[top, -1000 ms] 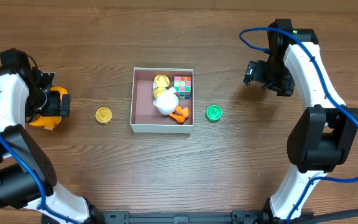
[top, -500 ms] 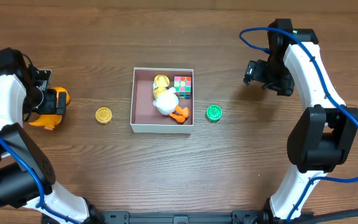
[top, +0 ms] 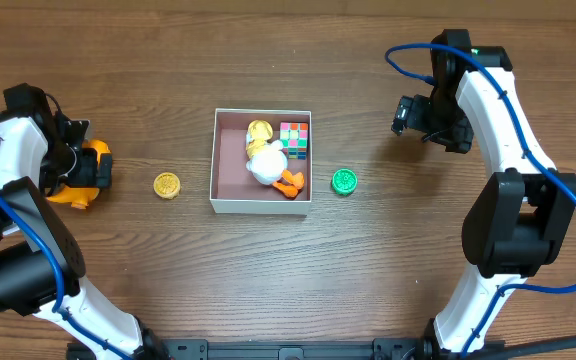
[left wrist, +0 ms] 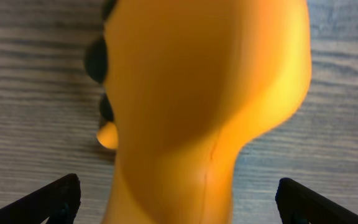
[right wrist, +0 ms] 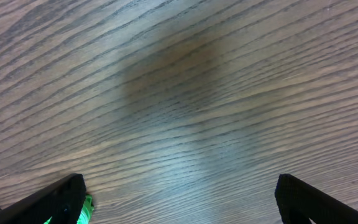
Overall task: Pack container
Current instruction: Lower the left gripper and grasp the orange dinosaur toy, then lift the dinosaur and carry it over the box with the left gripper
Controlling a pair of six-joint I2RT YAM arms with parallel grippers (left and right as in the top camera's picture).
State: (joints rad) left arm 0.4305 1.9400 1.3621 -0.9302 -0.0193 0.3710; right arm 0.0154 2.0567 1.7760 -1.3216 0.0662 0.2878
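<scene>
Wood-grain table [top: 268, 280]; gold disc [top: 167, 185] left-centre, green disc [top: 344, 181] further right, orange toy [top: 73, 196] far left

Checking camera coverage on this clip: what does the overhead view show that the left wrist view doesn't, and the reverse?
Only overhead: the container holding a white duck and colourful cube, a gold disc and a green disc beside it. Only left wrist: the left end effector open, fingertips either side of the orange toy, not touching it. Both: that orange toy and the wooden table.
</scene>
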